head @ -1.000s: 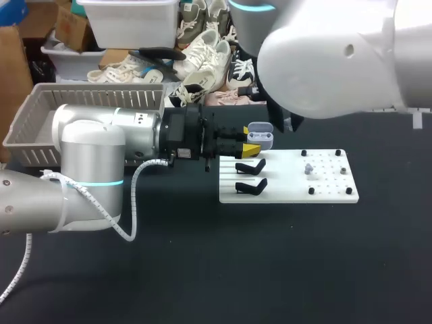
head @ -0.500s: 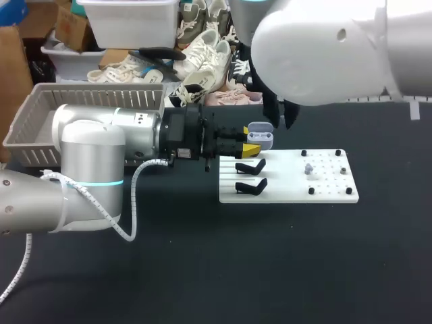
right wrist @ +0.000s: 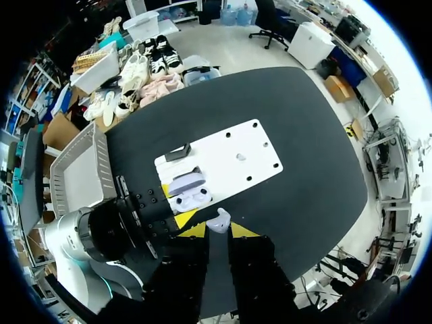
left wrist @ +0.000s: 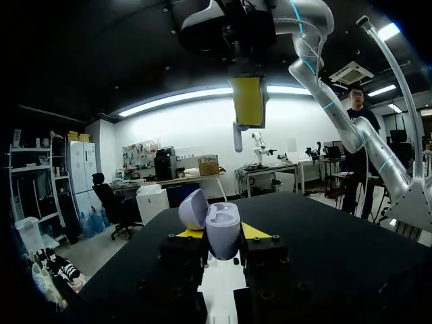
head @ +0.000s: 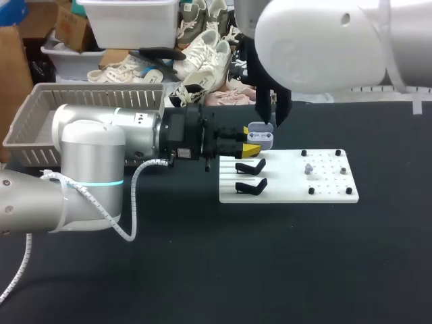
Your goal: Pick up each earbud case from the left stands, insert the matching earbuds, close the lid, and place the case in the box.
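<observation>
open earbud case [head: 260,137]: pinched by left fingers [left wrist: 251,231], far-left end of white board [head: 324,182]. earbud [right wrist: 218,220]: pinched by right fingers [right wrist: 241,230], above case. step: insertion. next: likely aligned descent into socket.

Your left arm [head: 94,152] comes in from the left and lies level, wrist horizontal. The left pincer [head: 250,140] points right, both fingers pressed on the open earbud case [head: 260,137] from two sides. Your right arm [head: 324,47] sits high, entering from the right, wrist aimed straight down. The right pincer [right wrist: 218,230] hangs above the left one, tips nipped on a small white earbud [right wrist: 219,220].
</observation>
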